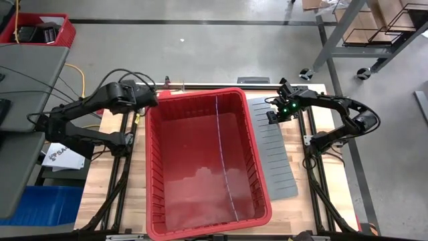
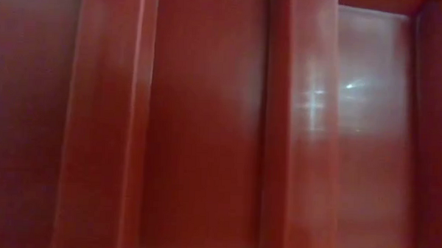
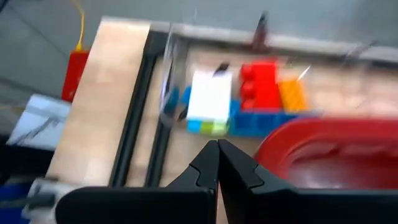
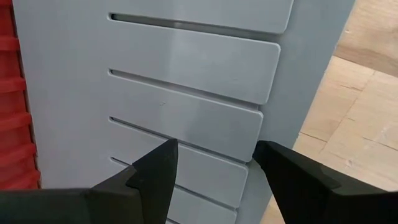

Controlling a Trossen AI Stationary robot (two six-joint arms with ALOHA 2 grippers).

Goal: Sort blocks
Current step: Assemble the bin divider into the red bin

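**Left tool shut and empty short of the blocks; right tool open over the divider sheet**

Left tool (image 3: 217, 163): fingers pressed together, nothing between them, poised above the far left corner of the red bin (image 1: 200, 164), near its rim. Blocks (image 3: 249, 102): clustered on the wooden surface (image 3: 93, 118) just beyond that corner, outside the bin; red block (image 3: 260, 84) beside an orange one (image 3: 292, 94), atop a blue one (image 3: 258, 121), with a white-topped piece (image 3: 210, 99) alongside. None visible inside the bin from above. Low view filled by the bin's red wall (image 2: 206, 123).

Right tool (image 4: 214, 163): fingers about half open, holding nothing, hovering over the grey slotted divider sheet (image 4: 186, 87) lying just right of the bin. Same tool seen from above at the sheet's far end (image 1: 279, 110).

Likely hazards: a shut tool descending on the cluster, pushing blocks apart or off the surface's back edge instead of gripping; blocks packed tightly, so fingers opened too little would straddle none or catch two at once; nearness of the bin rim, inviting a collision on approach; right tool snagging a slot in the sheet if lowered.
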